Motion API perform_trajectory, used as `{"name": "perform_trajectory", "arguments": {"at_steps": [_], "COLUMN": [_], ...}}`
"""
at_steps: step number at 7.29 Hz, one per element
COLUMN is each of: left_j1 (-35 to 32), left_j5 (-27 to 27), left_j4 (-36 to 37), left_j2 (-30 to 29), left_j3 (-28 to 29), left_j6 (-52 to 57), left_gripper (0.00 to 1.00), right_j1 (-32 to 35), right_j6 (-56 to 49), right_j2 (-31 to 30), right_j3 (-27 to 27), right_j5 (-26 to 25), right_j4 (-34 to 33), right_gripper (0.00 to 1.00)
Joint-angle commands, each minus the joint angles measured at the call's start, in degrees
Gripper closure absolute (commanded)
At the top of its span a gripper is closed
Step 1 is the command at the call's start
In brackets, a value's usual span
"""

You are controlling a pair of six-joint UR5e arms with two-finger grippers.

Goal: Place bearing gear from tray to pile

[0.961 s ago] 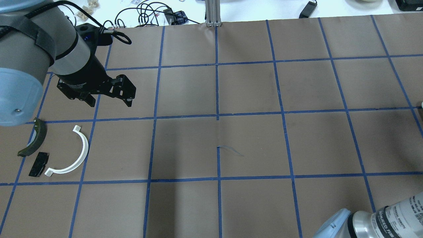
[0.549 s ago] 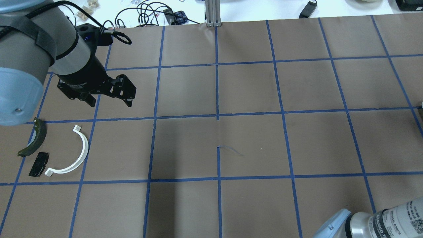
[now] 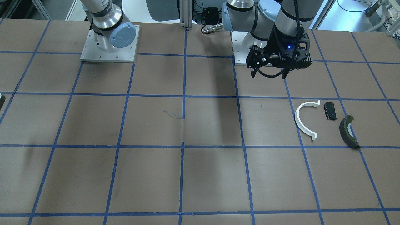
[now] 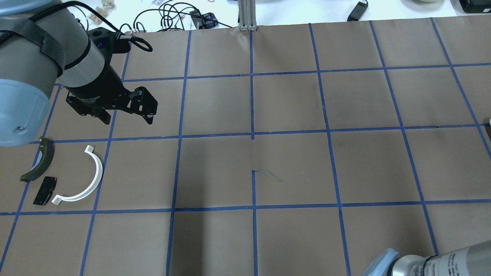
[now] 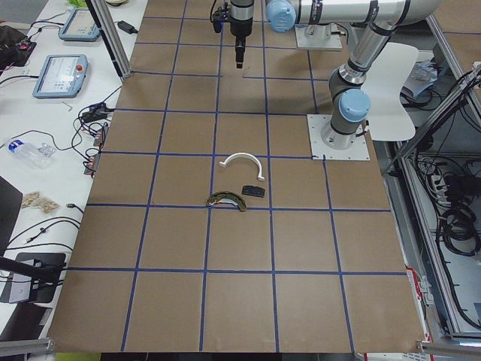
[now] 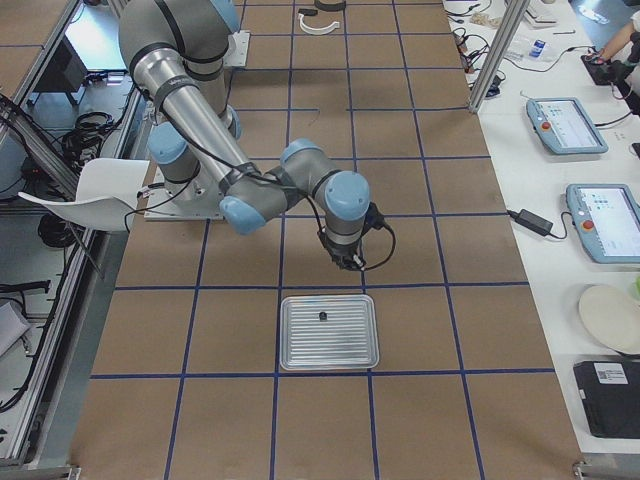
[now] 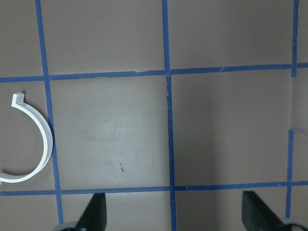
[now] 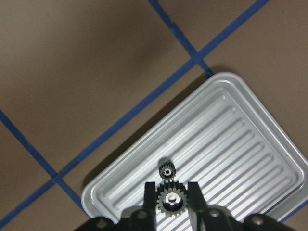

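Observation:
In the right wrist view my right gripper (image 8: 169, 199) is shut on a small dark bearing gear (image 8: 169, 201), held above the ribbed silver tray (image 8: 231, 139). A second small dark gear (image 8: 167, 171) lies on the tray, also seen in the exterior right view (image 6: 322, 316). The pile lies at the table's left: a white half-ring arc (image 4: 90, 178), a flat black pad (image 4: 45, 190) and a dark olive brake-shoe piece (image 4: 40, 161). My left gripper (image 4: 127, 118) hangs open and empty just beyond the pile.
The tray (image 6: 350, 350) sits near the table's right end, outside the overhead view. Blue tape lines grid the brown table. Cables and a metal post (image 4: 247, 15) stand at the far edge. The robot bases (image 3: 109, 47) are bolted to the table.
The right arm's segment at the overhead view's bottom right has slid down and partly out of frame. The left arm and the pile have not moved.

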Motion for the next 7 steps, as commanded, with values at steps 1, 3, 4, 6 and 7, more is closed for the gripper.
{"name": "perform_trajectory", "arguments": {"at_steps": [1, 3, 4, 6, 7], "left_j1": [0.1, 0.1, 0.1, 1.6, 2.3], "left_j5": [0.0, 0.1, 0.1, 0.0, 0.0], "left_j4": [0.1, 0.2, 0.4, 1.2, 1.4], "left_j2": [0.0, 0.0, 0.0, 0.0, 0.0], "left_j3": [0.0, 0.0, 0.0, -0.1, -0.1], "left_j6": [0.0, 0.1, 0.1, 0.2, 0.5], "left_gripper": [0.00, 0.00, 0.00, 0.00, 0.00], "right_j1": [16.0, 31.9, 38.4, 50.3, 56.8], "right_j6": [26.0, 48.5, 59.3, 83.5, 91.9], "right_j2": [-5.1, -6.5, -5.5, -0.3, 3.0], "right_j3": [3.8, 6.5, 7.1, 7.1, 6.9], "right_j5": [0.6, -0.2, 0.6, 0.4, 0.4], "right_j4": [2.4, -4.1, -5.7, -15.9, -20.0], "right_gripper": [0.95, 0.95, 0.95, 0.95, 0.95]}}
